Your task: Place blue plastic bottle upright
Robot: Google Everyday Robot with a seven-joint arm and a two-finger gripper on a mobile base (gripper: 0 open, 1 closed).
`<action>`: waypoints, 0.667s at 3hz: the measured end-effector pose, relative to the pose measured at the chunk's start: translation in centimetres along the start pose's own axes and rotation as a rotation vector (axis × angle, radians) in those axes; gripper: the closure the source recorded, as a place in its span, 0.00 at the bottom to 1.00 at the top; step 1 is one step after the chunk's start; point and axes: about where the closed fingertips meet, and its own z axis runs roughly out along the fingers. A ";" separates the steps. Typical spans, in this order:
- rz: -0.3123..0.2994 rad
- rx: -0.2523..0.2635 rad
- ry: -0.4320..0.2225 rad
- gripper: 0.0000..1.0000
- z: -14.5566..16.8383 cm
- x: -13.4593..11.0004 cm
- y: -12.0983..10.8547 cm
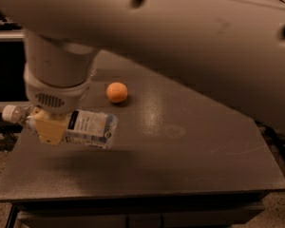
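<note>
The blue plastic bottle is a stout clear bottle with a white cap and a large white label with dark print. It lies horizontally, cap pointing left, held a little above the left part of the grey table. My gripper is at the bottle's neck end, its yellowish fingers shut on the bottle. The white wrist stands straight above it. The bottle casts a shadow on the table below it.
A small orange ball sits on the table behind and to the right of the bottle. My thick white arm crosses the whole top of the view and hides the table's far side. The table's front edge runs along the bottom.
</note>
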 end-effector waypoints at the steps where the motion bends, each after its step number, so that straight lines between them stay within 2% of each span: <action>1: 0.077 0.074 -0.182 1.00 -1.4 6.2 0.8; 2: 0.076 0.073 -0.182 1.00 -1.4 6.2 0.8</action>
